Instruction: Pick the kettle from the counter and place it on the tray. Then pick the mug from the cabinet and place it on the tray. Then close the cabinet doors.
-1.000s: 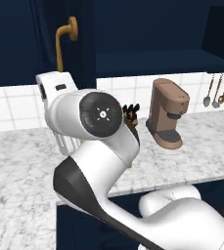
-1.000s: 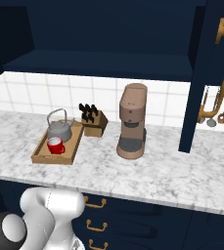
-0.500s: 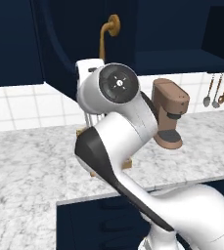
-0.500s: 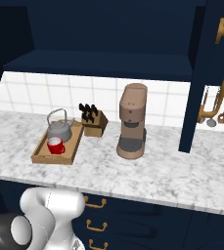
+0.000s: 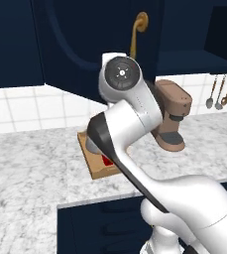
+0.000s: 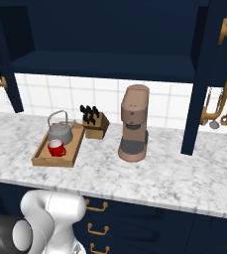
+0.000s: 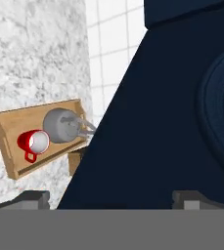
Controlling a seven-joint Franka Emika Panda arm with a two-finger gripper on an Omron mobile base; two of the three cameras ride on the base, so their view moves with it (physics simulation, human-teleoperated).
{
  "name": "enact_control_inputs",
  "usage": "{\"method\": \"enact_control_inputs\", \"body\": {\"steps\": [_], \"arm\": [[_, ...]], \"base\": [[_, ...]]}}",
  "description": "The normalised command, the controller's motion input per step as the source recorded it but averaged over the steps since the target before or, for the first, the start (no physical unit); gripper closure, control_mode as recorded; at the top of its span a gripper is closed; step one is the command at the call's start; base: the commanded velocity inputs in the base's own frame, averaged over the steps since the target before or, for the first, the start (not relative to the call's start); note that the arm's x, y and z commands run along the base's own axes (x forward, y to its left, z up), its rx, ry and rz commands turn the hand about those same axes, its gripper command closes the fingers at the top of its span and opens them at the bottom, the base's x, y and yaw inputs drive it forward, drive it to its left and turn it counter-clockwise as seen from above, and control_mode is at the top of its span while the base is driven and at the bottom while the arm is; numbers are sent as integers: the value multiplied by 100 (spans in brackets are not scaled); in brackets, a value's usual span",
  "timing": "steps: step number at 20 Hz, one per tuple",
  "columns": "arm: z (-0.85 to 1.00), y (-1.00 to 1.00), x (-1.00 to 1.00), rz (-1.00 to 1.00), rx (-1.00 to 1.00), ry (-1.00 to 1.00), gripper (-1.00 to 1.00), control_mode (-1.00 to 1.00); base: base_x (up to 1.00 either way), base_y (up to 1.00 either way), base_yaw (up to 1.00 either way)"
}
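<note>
While the cabinet [image 6: 105, 44] stands open along the wall, its dark navy shelf bare in the right base view, one of the cabinet doors [image 5: 92, 49] hangs swung out over the counter [image 6: 174, 173] with its curved brass handle [image 5: 138, 31] showing above the arm's elbow in the left base view, and the other [image 6: 215, 74] stands open at the right of the right base view. That first door's navy panel [image 7: 172, 112] looms close before the hand in the hand view. The marble worktop runs below, and on it a brown coffee machine [image 6: 134, 123] stands to the right of the tray [image 6: 41, 156]. This wooden tray lies flat on the counter left of centre, with a small knife block [image 6: 94, 124] just to the right of its far right corner. On the tray sits the kettle [image 6: 59, 131], upright, handle arched up, and just in front of it the mug [image 6: 56, 147], upright, red with a white inside. The gripper [image 7: 111, 197] has its two dark finger tips spread wide apart, with nothing between them, close to the door panel.
</note>
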Motion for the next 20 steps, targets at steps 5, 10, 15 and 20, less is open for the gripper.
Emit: {"method": "enact_control_inputs", "body": {"steps": [5, 10, 15, 20], "arm": [[-13, -60, 72, -18, 0, 0, -100, -100], [-19, -55, 95, -4, 3, 0, -100, -100], [-22, -53, 100, 8, 13, 0, -100, -100], [-24, -34, 100, 14, 10, 1, -100, -100]], "base": [[0, 0, 0], [0, 0, 0], [0, 0, 0], [0, 0, 0]]}}
